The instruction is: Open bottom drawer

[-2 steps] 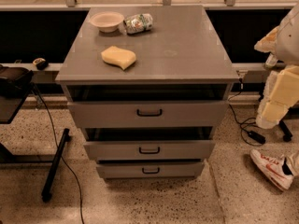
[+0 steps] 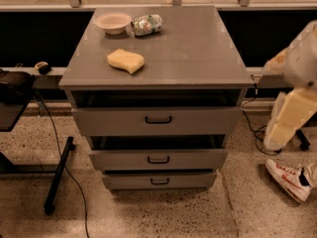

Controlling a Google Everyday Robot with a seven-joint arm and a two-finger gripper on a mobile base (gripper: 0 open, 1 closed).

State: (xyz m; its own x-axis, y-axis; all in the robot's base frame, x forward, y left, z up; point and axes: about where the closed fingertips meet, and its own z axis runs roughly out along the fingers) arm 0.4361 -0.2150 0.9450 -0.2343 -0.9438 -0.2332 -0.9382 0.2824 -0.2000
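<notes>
Atop the grey cabinet [image 2: 198, 58]: pale bowl [image 2: 113, 22], crumpled packet [image 2: 146, 25], yellow sponge [image 2: 126, 61]. Lowest in the cabinet's front: bottom drawer [image 2: 159, 180], thin dark gap above its panel. Right of the cabinet, apart from it, level with the upper drawers: gripper [image 2: 285, 123].

1. The bottom drawer [image 2: 159, 180] is the lowest of the three in the grey cabinet [image 2: 198, 58], just above the speckled floor [image 2: 148, 217].
2. Its front is a slim, plain grey panel, level and facing the camera.
3. A small black loop handle [image 2: 159, 181] sits at the panel's centre.
4. A thin dark gap runs along its top edge; its inside is hidden.
5. The gripper [image 2: 285, 120] hangs at the right edge, well apart from the drawer.
</notes>
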